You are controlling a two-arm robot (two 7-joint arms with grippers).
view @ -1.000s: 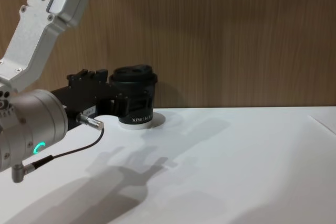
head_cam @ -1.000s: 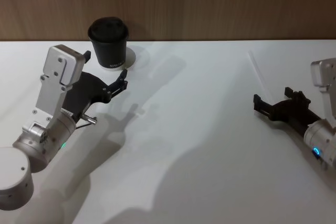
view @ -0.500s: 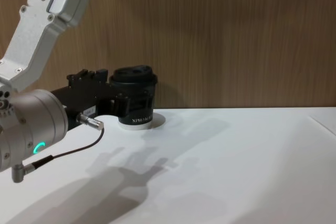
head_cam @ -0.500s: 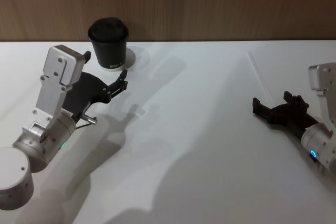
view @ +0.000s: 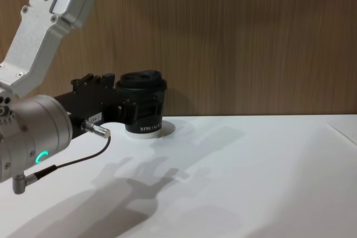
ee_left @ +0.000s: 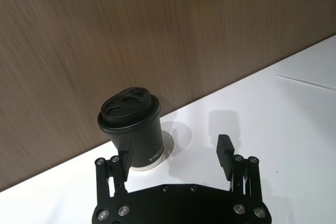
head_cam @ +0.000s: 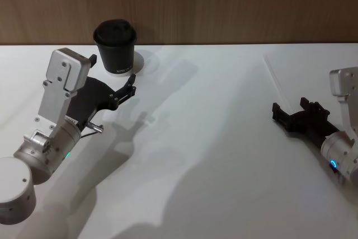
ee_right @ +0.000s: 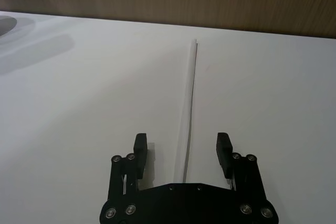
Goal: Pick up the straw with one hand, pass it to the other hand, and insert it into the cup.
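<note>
So right gripper (ee_right: 181,141) just shuffled slightly, jaws apart, lined up on the straw (ee_right: 191,93) lying on the surface (head_cam: 212,138), grab still pending; left gripper (ee_left: 175,150) idles by the cup (head_cam: 116,48), jaws apart.

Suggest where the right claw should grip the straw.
Grip the straw near its closer end, from above. It lies flat on the table, in line with the open right claw, so closing across it likely leaves length free for the handover.
</note>
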